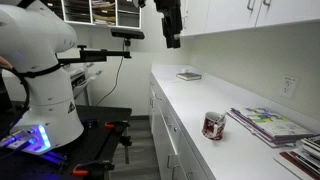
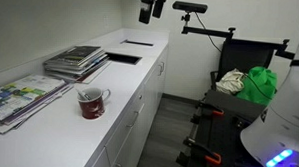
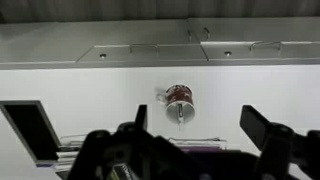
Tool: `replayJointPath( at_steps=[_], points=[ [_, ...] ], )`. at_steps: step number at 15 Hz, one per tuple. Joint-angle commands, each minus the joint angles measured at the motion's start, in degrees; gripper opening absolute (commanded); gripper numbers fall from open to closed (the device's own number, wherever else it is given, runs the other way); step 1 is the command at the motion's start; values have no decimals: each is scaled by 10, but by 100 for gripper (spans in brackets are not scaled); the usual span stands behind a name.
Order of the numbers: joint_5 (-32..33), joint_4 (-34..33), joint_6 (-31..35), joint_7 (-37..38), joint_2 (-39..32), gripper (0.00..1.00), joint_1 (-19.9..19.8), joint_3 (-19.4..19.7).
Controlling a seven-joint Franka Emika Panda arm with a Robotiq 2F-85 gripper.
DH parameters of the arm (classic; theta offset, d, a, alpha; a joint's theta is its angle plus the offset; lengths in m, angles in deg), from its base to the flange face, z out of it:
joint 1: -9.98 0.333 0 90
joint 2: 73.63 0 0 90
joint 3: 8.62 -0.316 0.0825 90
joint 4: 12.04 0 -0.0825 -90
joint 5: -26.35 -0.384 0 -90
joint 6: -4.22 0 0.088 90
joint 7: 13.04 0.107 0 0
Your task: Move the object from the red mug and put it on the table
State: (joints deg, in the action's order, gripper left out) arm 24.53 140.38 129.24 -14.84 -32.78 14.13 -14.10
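Observation:
The red mug (image 1: 213, 125) stands on the long white table (image 1: 190, 100), seen in both exterior views (image 2: 92, 102). In the wrist view the mug (image 3: 179, 97) is near the middle with its white inside showing. The slim light object (image 3: 180, 113) leans inside it and also shows at the rim in an exterior view (image 2: 86, 93). My gripper (image 1: 172, 35) hangs high above the table, far from the mug, also in an exterior view (image 2: 152, 9). In the wrist view its jaws (image 3: 200, 125) are open and empty.
Stacked magazines (image 1: 265, 122) lie near the mug, with more stacks in an exterior view (image 2: 75, 59) (image 2: 19, 94). A flat dark item (image 1: 188, 75) lies at the table's far end. A green bag (image 2: 255, 82) sits on a black chair behind the robot base (image 1: 45, 80).

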Motion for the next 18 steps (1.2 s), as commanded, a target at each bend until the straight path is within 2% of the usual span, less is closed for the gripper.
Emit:
replayJointPath(
  at_steps=[1, 17, 18],
  points=[
    [5, -1, -1, 4, -1, 100, 6, 5],
    [5, -1, -1, 4, -1, 100, 6, 5],
    [8, -2, 15, 12, -17, 100, 1, 0]
  ],
)
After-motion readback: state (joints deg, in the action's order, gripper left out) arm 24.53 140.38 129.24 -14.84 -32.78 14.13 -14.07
